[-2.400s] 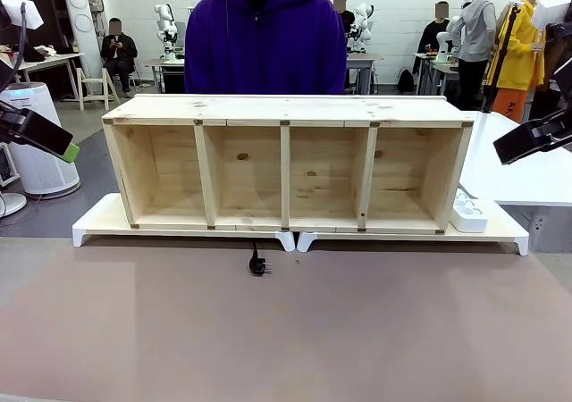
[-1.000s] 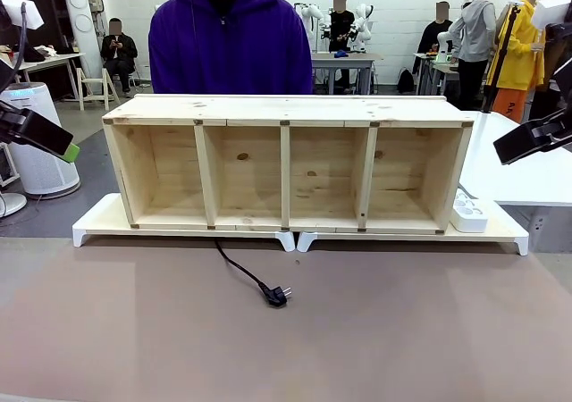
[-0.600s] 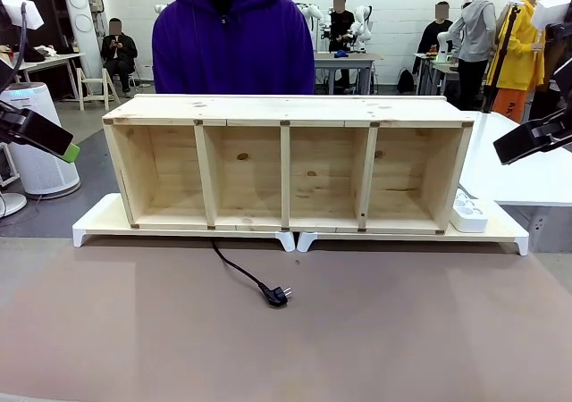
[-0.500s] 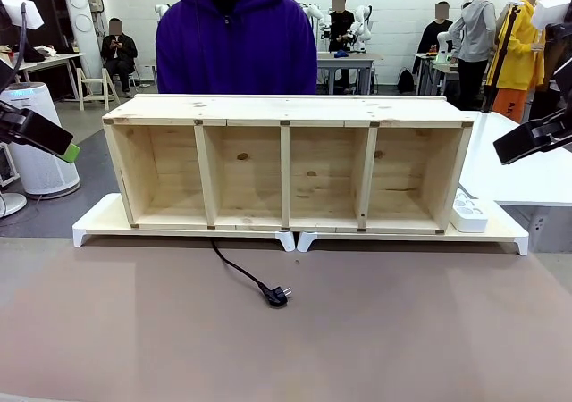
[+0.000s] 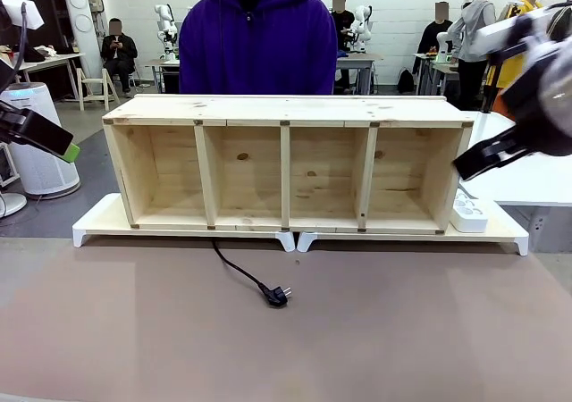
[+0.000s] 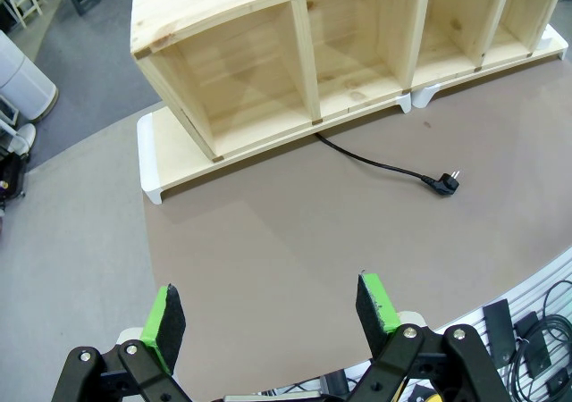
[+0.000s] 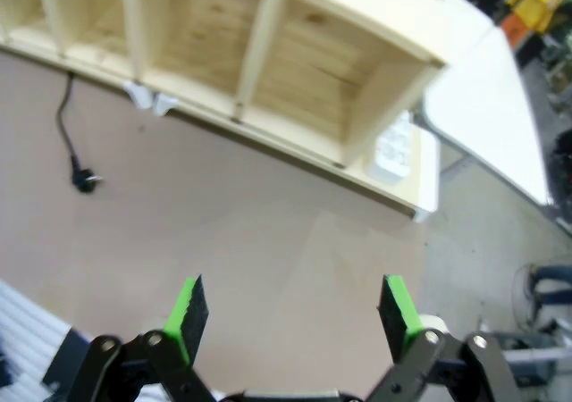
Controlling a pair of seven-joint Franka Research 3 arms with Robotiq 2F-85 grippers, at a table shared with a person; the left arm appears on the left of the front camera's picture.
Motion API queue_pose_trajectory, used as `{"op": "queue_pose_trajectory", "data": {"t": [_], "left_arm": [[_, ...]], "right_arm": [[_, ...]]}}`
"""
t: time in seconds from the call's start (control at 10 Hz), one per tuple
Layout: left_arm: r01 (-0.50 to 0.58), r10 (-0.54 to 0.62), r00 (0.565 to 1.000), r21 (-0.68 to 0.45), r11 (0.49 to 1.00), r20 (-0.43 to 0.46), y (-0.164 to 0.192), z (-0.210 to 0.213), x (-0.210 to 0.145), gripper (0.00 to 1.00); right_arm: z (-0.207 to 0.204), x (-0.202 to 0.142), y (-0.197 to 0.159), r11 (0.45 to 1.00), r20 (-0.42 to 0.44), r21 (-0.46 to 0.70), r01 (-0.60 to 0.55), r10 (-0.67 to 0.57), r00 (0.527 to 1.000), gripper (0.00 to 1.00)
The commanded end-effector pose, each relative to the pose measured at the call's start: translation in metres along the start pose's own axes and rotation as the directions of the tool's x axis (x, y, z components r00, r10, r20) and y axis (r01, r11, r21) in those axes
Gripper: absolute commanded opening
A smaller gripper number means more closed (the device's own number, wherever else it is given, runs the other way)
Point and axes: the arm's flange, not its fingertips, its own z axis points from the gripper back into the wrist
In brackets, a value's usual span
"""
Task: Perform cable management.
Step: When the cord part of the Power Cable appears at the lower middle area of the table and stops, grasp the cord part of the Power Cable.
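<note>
The cable (image 5: 234, 268) comes out from under the front edge of the wooden shelf (image 5: 286, 109), below its second bay from the left. It runs over the brown table mat (image 5: 402, 330) toward 5 o'clock and ends in its plug (image 5: 279, 295), which lies flat just left of the table's middle. The plug is well clear of the two white risers (image 5: 96, 225) that carry the shelf. Bare mat lies open on every side of the plug, out to the near table edge. The left gripper (image 6: 268, 305) hangs high off the table's 9 o'clock side with its green pads (image 6: 165, 314) spread wide and nothing between them. The right gripper (image 7: 295, 305), blurred in the front view at 3 o'clock, is likewise spread wide and empty above the mat. A white power strip (image 5: 468, 213) sits on the right riser just beside the shelf's end wall. A person in a purple hoodie (image 5: 259, 49) stands at 12 o'clock behind the shelf. The lit strip on the white air purifier (image 5: 31, 143) is too small to read.
</note>
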Motion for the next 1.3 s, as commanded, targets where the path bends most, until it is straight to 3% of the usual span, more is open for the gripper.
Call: {"op": "queue_pose_trajectory", "data": {"t": [0.0,0.6,1.0,1.2], "left_arm": [[0.002,-0.002,1.0,0.004,1.0,0.01,-0.001,0.001,0.001,1.0],[0.002,-0.002,1.0,0.004,1.0,0.01,-0.001,0.001,0.001,1.0],[0.002,-0.002,1.0,0.004,1.0,0.01,-0.001,0.001,0.001,1.0],[0.002,-0.002,1.0,0.004,1.0,0.01,-0.001,0.001,0.001,1.0]], "right_arm": [[-0.033,0.04,0.027,0.988,-0.053,0.129,-0.089,0.097,0.994,1.0],[-0.149,0.077,0.101,0.936,-0.238,0.334,-0.114,0.201,0.95,1.0],[-0.191,0.081,0.145,0.864,-0.279,0.452,-0.223,0.374,0.885,1.0],[-0.216,0.091,0.163,0.843,-0.311,0.492,-0.216,0.402,0.861,1.0]]}}
